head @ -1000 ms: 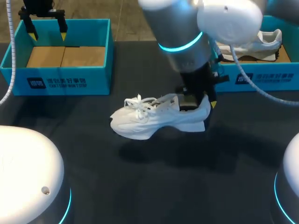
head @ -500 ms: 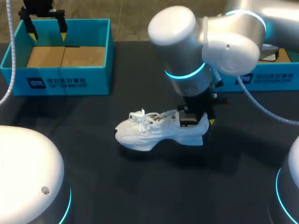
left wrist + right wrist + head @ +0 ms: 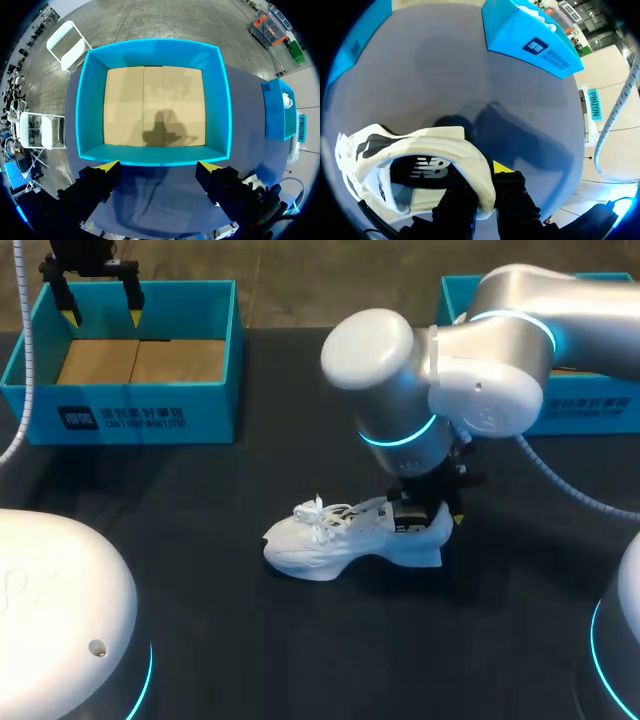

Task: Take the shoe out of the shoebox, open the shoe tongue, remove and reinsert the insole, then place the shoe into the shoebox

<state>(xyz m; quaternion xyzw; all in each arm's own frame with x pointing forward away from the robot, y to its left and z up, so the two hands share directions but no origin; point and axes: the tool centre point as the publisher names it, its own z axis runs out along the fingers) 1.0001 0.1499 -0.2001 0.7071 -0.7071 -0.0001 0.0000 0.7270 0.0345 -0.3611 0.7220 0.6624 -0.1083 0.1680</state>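
Note:
A white sneaker (image 3: pixel 340 540) sits low over the dark table (image 3: pixel 200 570) near its middle, toe pointing left. Whether its sole touches the table I cannot tell. My right gripper (image 3: pixel 432 515) is shut on the heel collar. In the right wrist view one finger is inside the sneaker (image 3: pixel 415 160) and the yellow-tipped finger (image 3: pixel 502 167) is outside the heel, so the gripper (image 3: pixel 485 190) pinches the collar. My left gripper (image 3: pixel 100 302) hangs open over the far wall of the left teal shoebox (image 3: pixel 130 420). In the left wrist view that gripper (image 3: pixel 159 167) has nothing between its fingers above the shoebox (image 3: pixel 155 50).
The left shoebox shows only its bare cardboard floor (image 3: pixel 155 105). A second teal shoebox (image 3: pixel 600 405) stands at the back right, mostly hidden behind my right arm, and lies ahead of the gripper as the right shoebox (image 3: pixel 530 37).
My right arm has carried the sneaker down and toward the table's front, slightly rightward. The left arm has stayed still over its box.

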